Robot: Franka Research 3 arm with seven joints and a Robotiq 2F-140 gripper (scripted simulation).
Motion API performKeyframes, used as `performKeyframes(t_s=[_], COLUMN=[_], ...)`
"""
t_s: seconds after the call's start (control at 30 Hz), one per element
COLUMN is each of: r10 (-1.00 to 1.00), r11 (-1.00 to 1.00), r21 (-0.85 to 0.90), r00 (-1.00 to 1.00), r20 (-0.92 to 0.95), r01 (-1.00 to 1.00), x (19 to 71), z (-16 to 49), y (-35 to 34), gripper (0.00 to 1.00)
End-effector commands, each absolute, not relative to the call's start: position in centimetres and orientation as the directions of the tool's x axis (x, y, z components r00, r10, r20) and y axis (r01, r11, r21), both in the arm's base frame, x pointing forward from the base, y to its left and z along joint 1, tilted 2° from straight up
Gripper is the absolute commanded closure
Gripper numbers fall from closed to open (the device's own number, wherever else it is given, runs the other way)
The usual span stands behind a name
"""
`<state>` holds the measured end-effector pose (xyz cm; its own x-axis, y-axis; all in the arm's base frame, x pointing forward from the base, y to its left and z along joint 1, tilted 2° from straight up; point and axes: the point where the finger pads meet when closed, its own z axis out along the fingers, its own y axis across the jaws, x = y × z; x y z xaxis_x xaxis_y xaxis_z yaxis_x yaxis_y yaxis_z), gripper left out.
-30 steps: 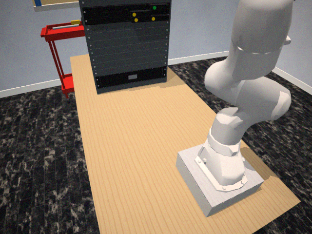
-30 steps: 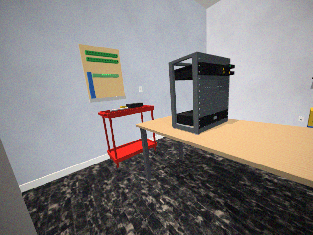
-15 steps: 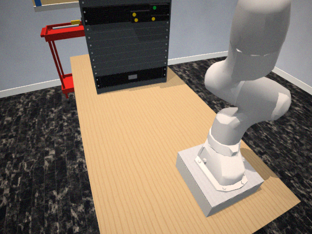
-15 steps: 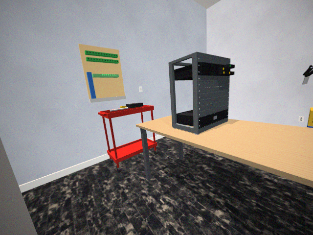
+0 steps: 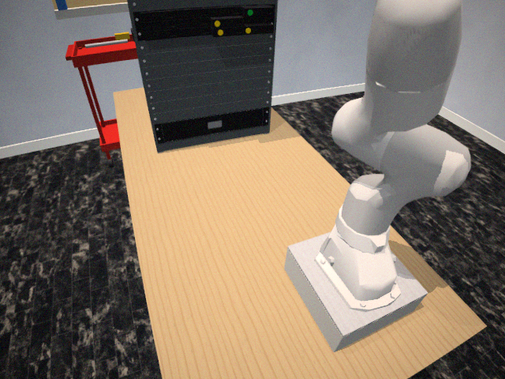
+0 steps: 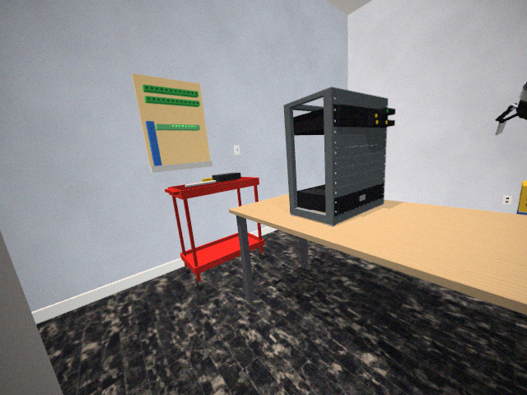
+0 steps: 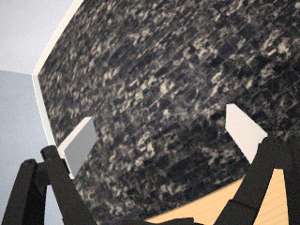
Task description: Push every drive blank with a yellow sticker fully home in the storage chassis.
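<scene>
Gripper (image 6: 506, 115) spread wide, holding nothing, well apart from rack (image 6: 328, 161) on worktop (image 5: 211, 228). Three yellow-stickered blanks (image 5: 220, 31) out at top of chassis, beside green one (image 5: 249, 13). Risked nudging green blank or shifting rack through off-centre, overhard push.

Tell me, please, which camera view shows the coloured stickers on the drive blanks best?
The top view: it faces the rack front, showing three yellow stickers and one green sticker apart. The exterior view sees the rack from the side, so the stickers are tiny dots at its edge. The wrist view shows only floor, table and walls beyond the open gripper.
</scene>
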<state>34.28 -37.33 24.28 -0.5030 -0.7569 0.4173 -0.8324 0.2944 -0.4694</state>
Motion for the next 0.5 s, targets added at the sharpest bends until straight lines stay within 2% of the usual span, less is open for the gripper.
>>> performKeyframes(t_s=[0.0, 0.47], r10=[-0.768, -0.705], r11=[0.160, -0.162], r21=[-0.468, -0.384], r00=[-0.408, -0.166], r20=[0.495, 0.690], r01=[-0.869, -0.909], x=[36.0, 40.2], z=[25.8, 29.8], y=[-37.3, -35.9], gripper=[0.00, 0.00])
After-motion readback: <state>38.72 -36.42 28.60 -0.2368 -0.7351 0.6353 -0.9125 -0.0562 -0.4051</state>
